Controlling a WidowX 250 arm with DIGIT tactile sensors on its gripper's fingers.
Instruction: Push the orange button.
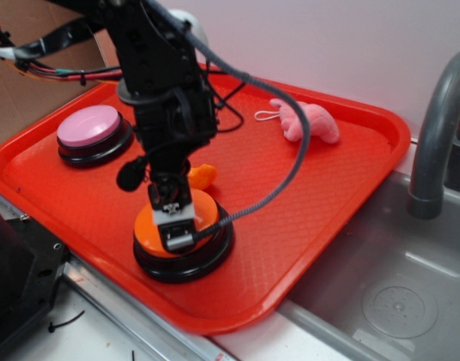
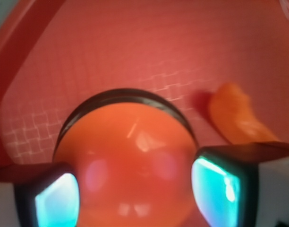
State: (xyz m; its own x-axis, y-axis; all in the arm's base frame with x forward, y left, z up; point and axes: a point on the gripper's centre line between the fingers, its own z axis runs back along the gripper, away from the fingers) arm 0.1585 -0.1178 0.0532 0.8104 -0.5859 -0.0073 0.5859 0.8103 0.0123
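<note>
A: Where is the glossy orange domed button (image 1: 151,226) on its black base?
B: Directly beneath the black gripper (image 1: 172,204), whose fingers (image 2: 57,198) stand parted over the dome.
A: Surroundings?
B: Small orange toy piece (image 1: 202,176) just behind; pink-topped button (image 1: 89,126) and pink plush toy (image 1: 309,122) well apart, on the red plastic tray (image 1: 313,218).

You've got a glossy orange button (image 1: 150,224) on black base, pink button (image 1: 88,125), red grid-textured tray (image 1: 305,218), pink plush (image 1: 311,122).

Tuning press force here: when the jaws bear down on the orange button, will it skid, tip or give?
The orange button sits on a wide black base flat on the red tray, so tipping looks unlikely. Its glossy dome may let the gripper slide off-centre. The textured tray probably limits skidding.
</note>
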